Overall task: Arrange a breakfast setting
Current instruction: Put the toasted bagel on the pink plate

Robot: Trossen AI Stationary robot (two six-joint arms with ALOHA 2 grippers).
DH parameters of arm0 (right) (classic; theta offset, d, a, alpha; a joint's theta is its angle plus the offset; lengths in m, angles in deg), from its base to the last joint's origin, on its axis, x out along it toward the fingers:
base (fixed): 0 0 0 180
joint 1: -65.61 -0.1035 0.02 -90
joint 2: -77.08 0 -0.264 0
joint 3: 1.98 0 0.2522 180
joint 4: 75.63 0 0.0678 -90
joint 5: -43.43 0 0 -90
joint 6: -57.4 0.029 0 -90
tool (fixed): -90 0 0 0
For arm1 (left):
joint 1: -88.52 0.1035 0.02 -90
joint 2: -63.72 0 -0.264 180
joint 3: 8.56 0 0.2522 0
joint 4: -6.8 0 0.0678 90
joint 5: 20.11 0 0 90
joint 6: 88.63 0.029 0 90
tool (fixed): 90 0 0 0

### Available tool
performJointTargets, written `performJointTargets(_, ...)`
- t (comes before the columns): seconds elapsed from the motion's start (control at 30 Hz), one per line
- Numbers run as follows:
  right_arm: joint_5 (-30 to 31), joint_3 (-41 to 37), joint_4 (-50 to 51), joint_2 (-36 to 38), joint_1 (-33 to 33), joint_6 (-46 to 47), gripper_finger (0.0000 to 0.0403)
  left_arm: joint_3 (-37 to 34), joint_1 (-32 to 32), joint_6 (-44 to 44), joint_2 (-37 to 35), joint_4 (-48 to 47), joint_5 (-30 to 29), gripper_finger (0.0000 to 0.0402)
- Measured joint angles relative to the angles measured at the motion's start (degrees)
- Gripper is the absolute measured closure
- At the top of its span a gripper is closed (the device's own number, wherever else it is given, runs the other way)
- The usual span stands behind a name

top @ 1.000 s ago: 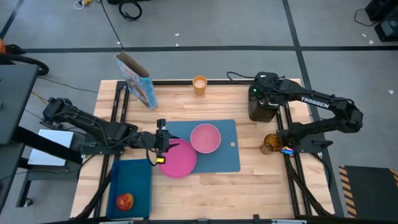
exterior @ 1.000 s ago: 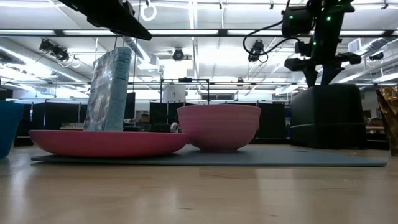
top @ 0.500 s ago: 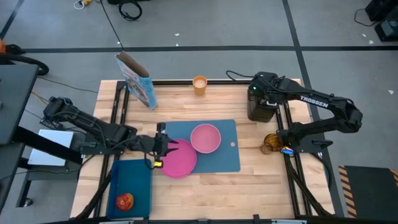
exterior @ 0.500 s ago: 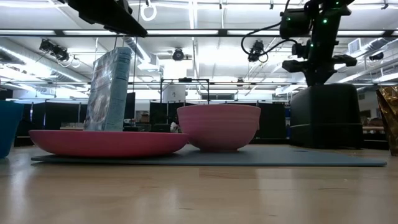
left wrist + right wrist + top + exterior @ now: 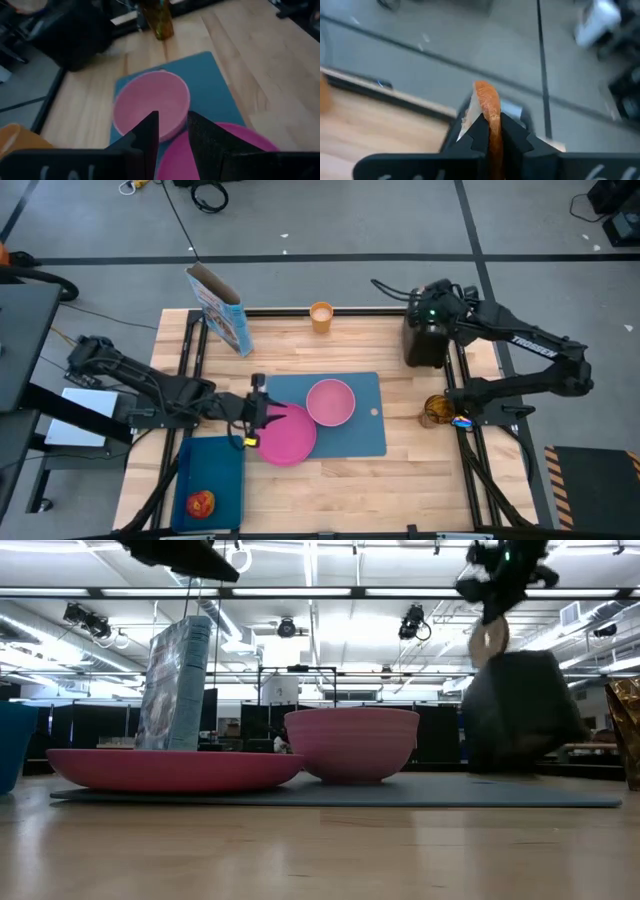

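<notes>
- Right wrist view: the right gripper (image 5: 490,132) is seen pinched on a toast slice (image 5: 486,107), held on edge between the two fingers (crust outward).
- From above, that gripper (image 5: 432,308) is found over the black toaster (image 5: 424,345) at the table's far right; in the low view the toast (image 5: 487,640) hangs just above the toaster (image 5: 520,710), apart from it.
- The left gripper (image 5: 172,132) is set over the round pink plate (image 5: 285,435), its fingers (image 5: 147,135) parted a little with nothing seen between them.
- The plate lies partly on the blue placemat (image 5: 365,430), just beside the pink bowl (image 5: 330,401), which stands on the mat.
- The orange cup (image 5: 320,316) is placed at the table's far edge, and the blue cereal box (image 5: 218,310) stands at the far left corner.
- A red apple (image 5: 201,504) rests in the dark-blue tray (image 5: 220,470) at the near left.
</notes>
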Motion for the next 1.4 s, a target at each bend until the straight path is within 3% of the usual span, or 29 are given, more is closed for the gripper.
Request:
performJointTargets(0.1, 2.1, 1.6, 0.2, -0.1, -2.5, -1.4, 0.0375, 0.8, 1.4, -0.4, -1.1, 0.6, -0.1, 0.0292)
performJointTargets(0.9, -1.1, 1.7, -1.6, -0.4, -14.1, 0.1, 0.0375, 0.7, 2.4, -4.9, -1.6, -0.5, 0.0, 0.0292)
performJointTargets(1.13, -6.1, -1.7, -13.1, -3.6, -27.0, -2.3, 0.0375, 0.7, 2.4, -3.5, -2.0, -6.6, 0.5, 0.0292)
performJointTargets(1.4, -6.1, -0.5, -24.5, -17.1, -40.7, -8.5, 0.0377, 0.7, 2.4, -7.0, -5.7, -14.8, 0.4, 0.0292)
